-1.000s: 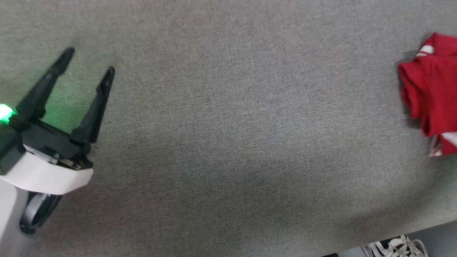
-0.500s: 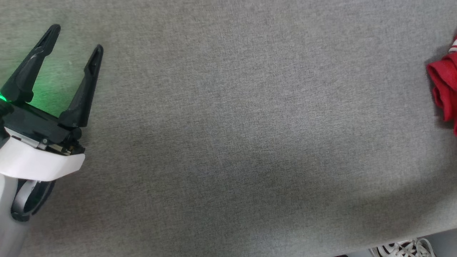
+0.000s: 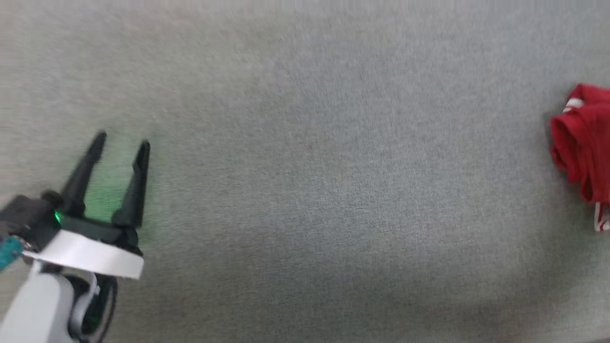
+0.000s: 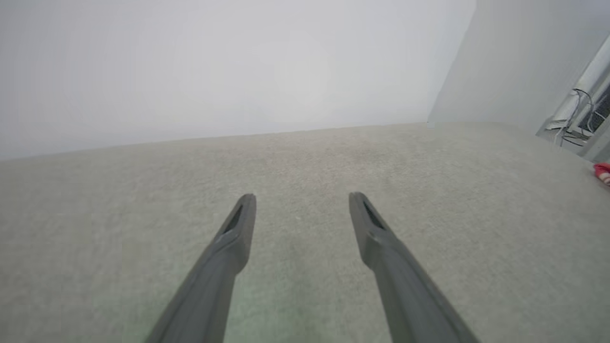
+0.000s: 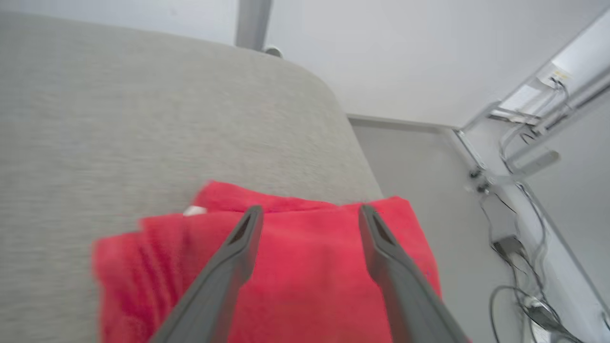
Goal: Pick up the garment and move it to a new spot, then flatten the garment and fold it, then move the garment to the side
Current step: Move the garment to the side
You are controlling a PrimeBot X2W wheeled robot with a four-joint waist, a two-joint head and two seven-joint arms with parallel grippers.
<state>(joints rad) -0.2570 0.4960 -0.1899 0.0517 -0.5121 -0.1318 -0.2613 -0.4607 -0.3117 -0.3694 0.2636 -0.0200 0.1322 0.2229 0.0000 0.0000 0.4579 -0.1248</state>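
The right gripper [image 5: 310, 209] has its two dark fingers spread wide with nothing pinched between them. They point forward, more level than down, over the garment [image 5: 310, 281], and the right wrist view does not settle whether the tips touch the cloth. The left gripper [image 3: 122, 142] is likewise wide apart and empty, hanging over bare grey cloth near the left edge of the bench [image 3: 333, 166], a green glow at its base tinting the fabric between the fingers. In its own wrist view the left gripper [image 4: 302, 197] has only the grey surface ahead of it. The garment [image 3: 584, 143] lies at the bench's right edge, well apart from the left gripper, with open bench between them. It is a bunched red heap with soft rolled folds, a small white patch at its upper part and a strip of red-and-white trim at its lower end; the head view cuts off its right side. From the right wrist it looks like layered red folds near the rounded corner of the bench [image 5: 143, 105], one side lying over the bench's edge line. Beyond that edge are a pale floor [image 5: 429, 157], loose cables [image 5: 514, 290] and a wall rail [image 5: 538, 109], and a grey post [image 5: 252, 24] rises behind the bench. From the left wrist the garment [image 4: 603, 172] is a red speck far to the right.
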